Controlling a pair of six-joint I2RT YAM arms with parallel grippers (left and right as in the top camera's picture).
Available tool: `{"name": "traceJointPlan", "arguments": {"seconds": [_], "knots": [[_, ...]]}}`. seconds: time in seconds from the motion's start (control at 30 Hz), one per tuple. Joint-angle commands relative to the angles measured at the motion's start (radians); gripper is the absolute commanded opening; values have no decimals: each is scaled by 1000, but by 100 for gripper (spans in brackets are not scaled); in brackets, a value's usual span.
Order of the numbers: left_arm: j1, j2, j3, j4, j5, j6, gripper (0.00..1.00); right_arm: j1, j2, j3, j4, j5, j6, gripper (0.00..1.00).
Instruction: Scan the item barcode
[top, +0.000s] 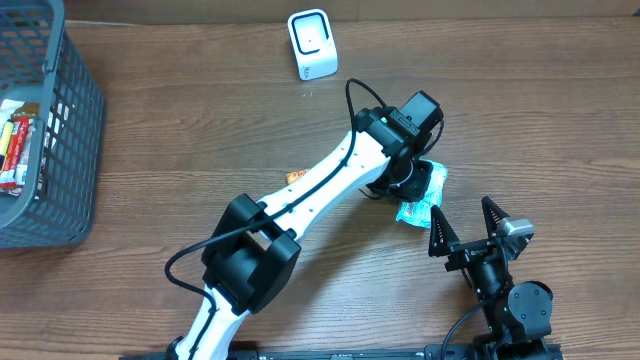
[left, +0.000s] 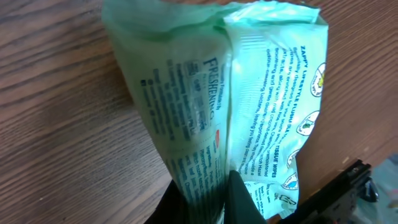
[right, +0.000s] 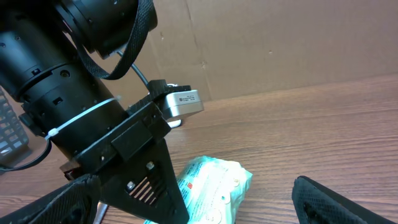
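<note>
— Green wipes packet (left: 261, 106) fills the left wrist view, its printed side up and small blue text running along it. What has hold of it?

— That is the left end effector (left: 214, 202). Its two dark fingers are closed on the packet's near end, pinching the crumpled plastic between them.

— Where is that on the worktop (top: 180, 130)?

— Right of the middle, about midway between the far and near edges. From overhead the white left arm (top: 320, 190) reaches across from the lower left, and its wrist covers part of the packet. The pale green right side and lower end show beside it. The right wrist view shows the packet low against the wood; whether it is lifted clear I cannot tell.

— And the other side?

— Just beside the packet, on its near right, stands the right end effector (top: 466, 225), fingers spread wide with nothing between them.

— What else is out?

— One white barcode scanner (top: 312, 44) stands at the far edge, well apart from the packet. At the left edge a grey basket (top: 75, 120) holds a few wrapped items, and a small orange scrap (top: 295, 176) lies beside the left arm.
</note>
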Motion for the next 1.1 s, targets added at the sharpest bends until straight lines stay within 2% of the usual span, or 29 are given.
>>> {"name": "traceJointPlan", "arguments": {"seconds": [0.0,0.27,0.6,0.67,0.7,0.77,0.8,0.97,1.07], "knots": [[33,-5,11,-7,44,5,4,-4,-12,-11,2,6,7,100],[104,-48,47,-7,178,59,4,-4,-12,-11,2,6,7,100],[186,-96,56,-27,218,87,4,-4,-12,-11,2,6,7,100],[184,-95,55,-27,237,124,15,-4,-12,-11,2,6,7,100],[176,-95,54,-27,233,146,36,-4,-12,-11,2,6,7,100],[158,-95,53,-29,225,200,54,-4,-12,-11,2,6,7,100],[149,-94,52,-31,222,224,58,-4,-12,-11,2,6,7,100],[85,-74,36,-39,113,218,57,-4,-12,-11,2,6,7,100],[60,-50,34,-37,111,212,55,-4,-12,-11,2,6,7,100]]}}
